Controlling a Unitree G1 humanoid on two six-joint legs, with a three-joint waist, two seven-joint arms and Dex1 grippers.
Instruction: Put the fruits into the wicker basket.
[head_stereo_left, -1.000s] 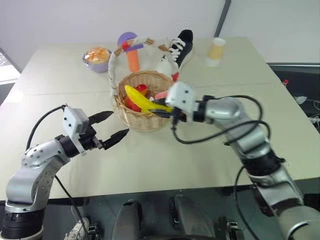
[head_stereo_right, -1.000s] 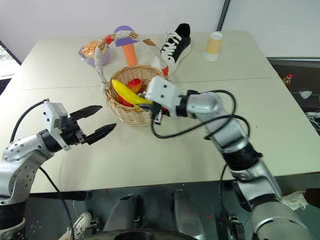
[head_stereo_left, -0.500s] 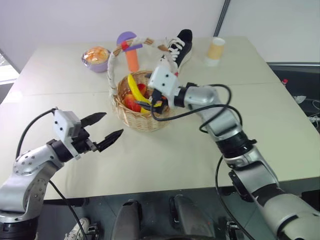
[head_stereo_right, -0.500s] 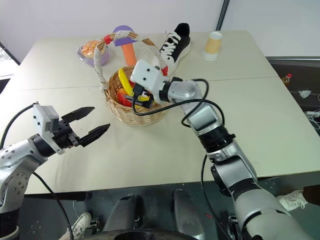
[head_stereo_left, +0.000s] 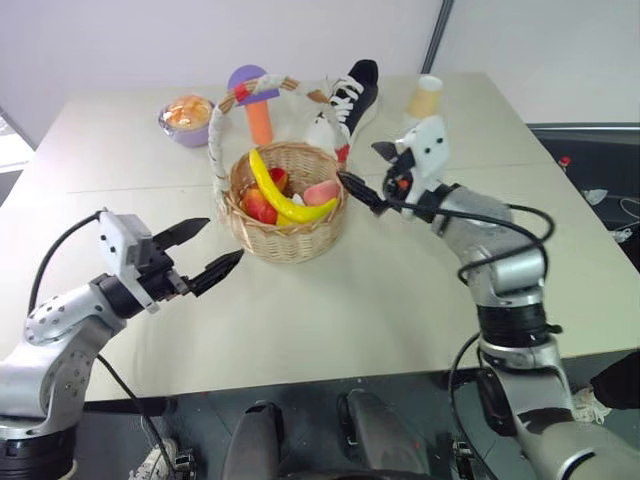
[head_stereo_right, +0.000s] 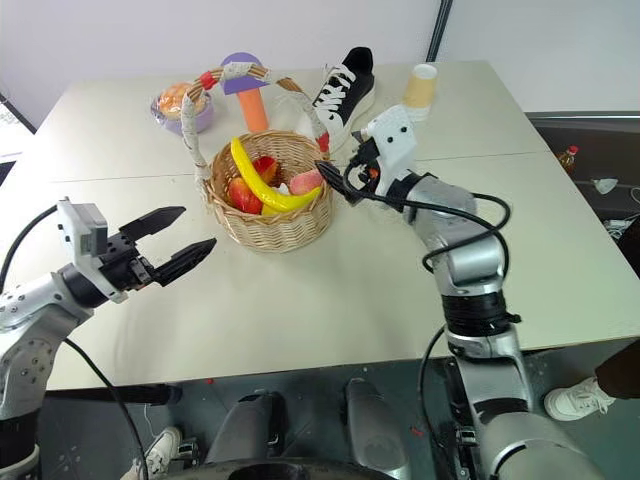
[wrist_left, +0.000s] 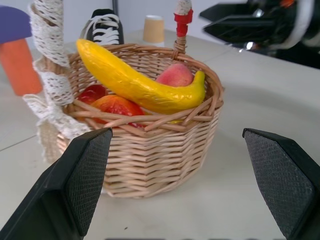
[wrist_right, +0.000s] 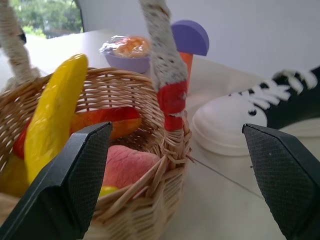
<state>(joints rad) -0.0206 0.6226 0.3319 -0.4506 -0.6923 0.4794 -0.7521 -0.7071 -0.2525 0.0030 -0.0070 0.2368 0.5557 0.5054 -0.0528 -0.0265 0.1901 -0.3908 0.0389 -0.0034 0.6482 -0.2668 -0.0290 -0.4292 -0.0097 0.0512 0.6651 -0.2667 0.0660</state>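
The wicker basket stands mid-table under its tall wrapped handle. In it the yellow banana lies across a pink peach, a red-yellow mango and a small red-orange fruit. My right gripper hangs open and empty just right of the basket's rim, pointing at it. To the basket's left, a little above the table, my left gripper is open and empty. The left wrist view shows the banana and peach between its wide fingers.
Behind the basket stand a purple bowl with an orange bun, a mushroom toy, a black-and-white sneaker and a paper cup. Bare tabletop stretches in front of the basket.
My right gripper opened, left the banana in the basket, and drew back to the right of the rim. The left gripper moved slightly to the left.
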